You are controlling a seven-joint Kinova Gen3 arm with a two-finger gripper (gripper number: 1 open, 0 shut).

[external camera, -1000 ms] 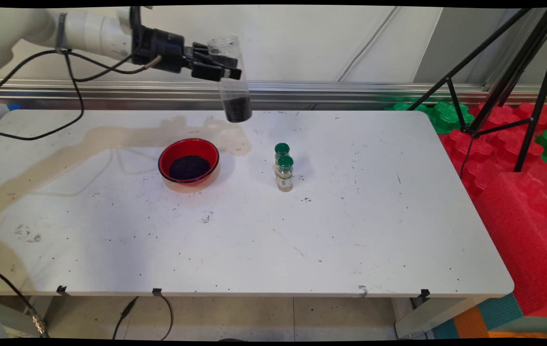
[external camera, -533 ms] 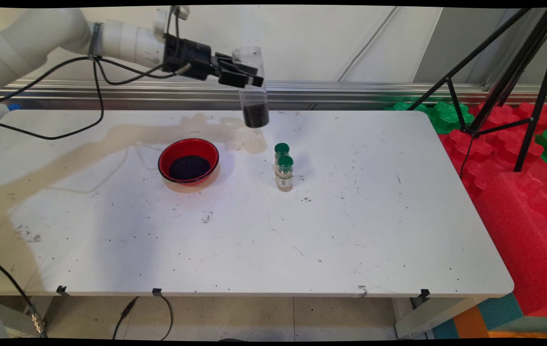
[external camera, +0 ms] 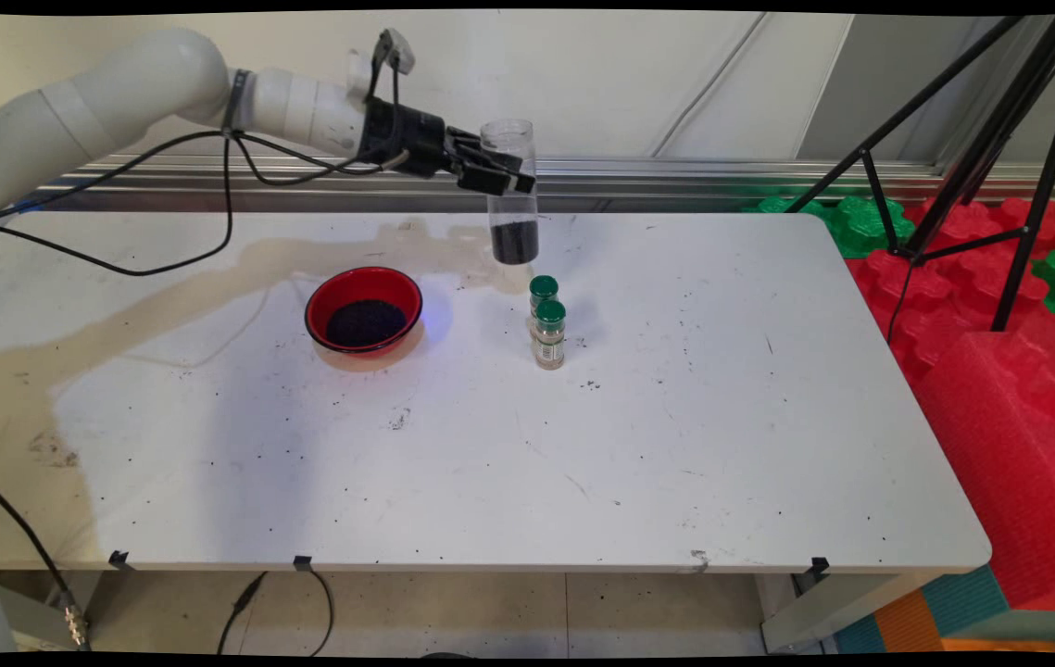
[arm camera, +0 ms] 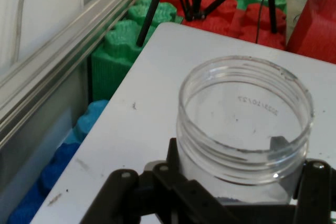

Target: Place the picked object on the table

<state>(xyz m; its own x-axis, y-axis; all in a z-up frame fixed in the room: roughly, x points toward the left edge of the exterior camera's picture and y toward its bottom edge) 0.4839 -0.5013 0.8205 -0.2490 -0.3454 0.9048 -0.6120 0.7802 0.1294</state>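
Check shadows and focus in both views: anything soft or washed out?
Main view: sharp; the arm's long tan shadow crosses the white table behind the red bowl of dark grains. Hand view: the clear plastic jar rim is crisp, the foam blocks behind slightly soft.

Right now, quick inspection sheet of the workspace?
Surface: white table, dark specks, tan arm shadow at left.
Job's things: clear jar with dark grains at bottom, held upright in the air; red bowl of dark grains.
Clutter: two green-capped bottles, close together.
Grippers: pincer shut on the jar, below its open mouth.
Cables: black cables hang from arm.
Surroundings: tripod, red and green foam blocks, wall.
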